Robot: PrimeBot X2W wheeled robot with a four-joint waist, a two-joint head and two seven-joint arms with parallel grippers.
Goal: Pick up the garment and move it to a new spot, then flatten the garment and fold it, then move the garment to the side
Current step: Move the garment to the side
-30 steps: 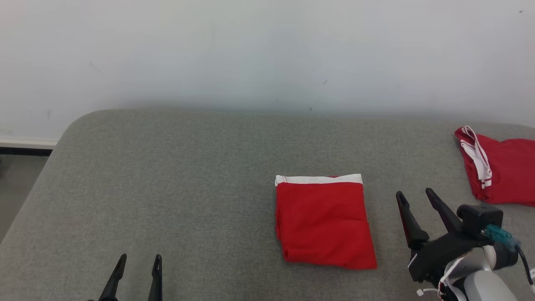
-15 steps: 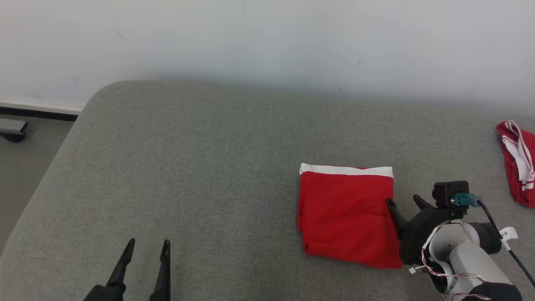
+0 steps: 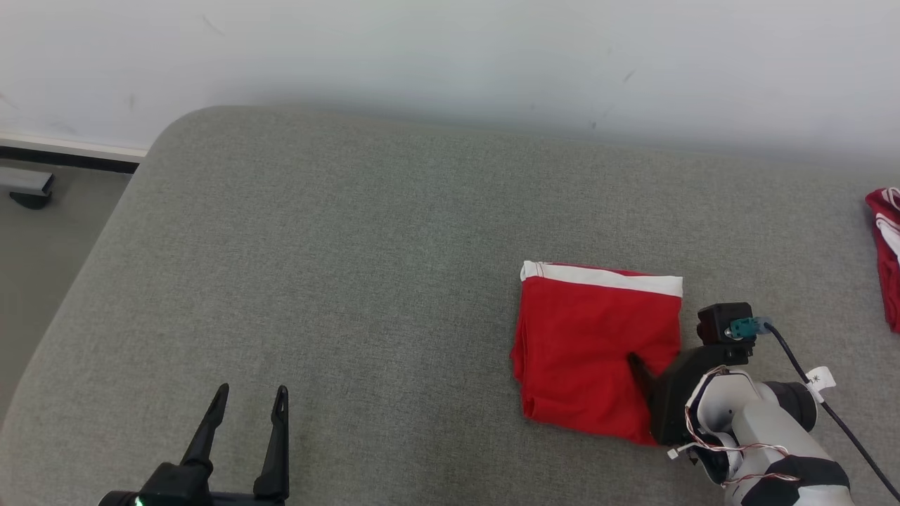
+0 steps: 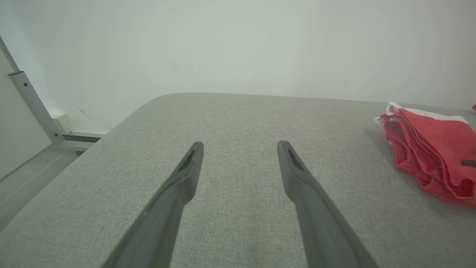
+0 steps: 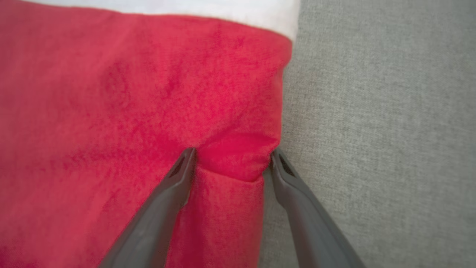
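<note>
- Since a second ago the right gripper [image 5: 230, 158] has swung in from the bare cushion beside the garment [image 3: 598, 351] and come down on its right edge; the head camera has also turned, so the whole scene sits shifted in its view
- Nearest, the left gripper [image 3: 249, 400] hovers over the front left of the grey cushion [image 3: 351, 246], fingers spread and empty, well apart from the cloth
- The right gripper's jaws stand wide and straddle the garment's right edge, one finger pressing on the red fabric, the other at the rim where cloth meets cushion; a small bulge of fabric rises between the tips, not yet pinched
- The garment lies folded into a neat rectangle right of the cushion's middle, white band along its far edge
- Farther right, a second red garment [image 3: 887, 260] lies at the picture's edge, and the pale wall [image 3: 450, 49] stands behind
- Risk: if the jaws close on the top layer alone, the fold would likely peel open on the lift
- Risk: with a hold on one side only, the free half may sag or drag and undo the fold
</note>
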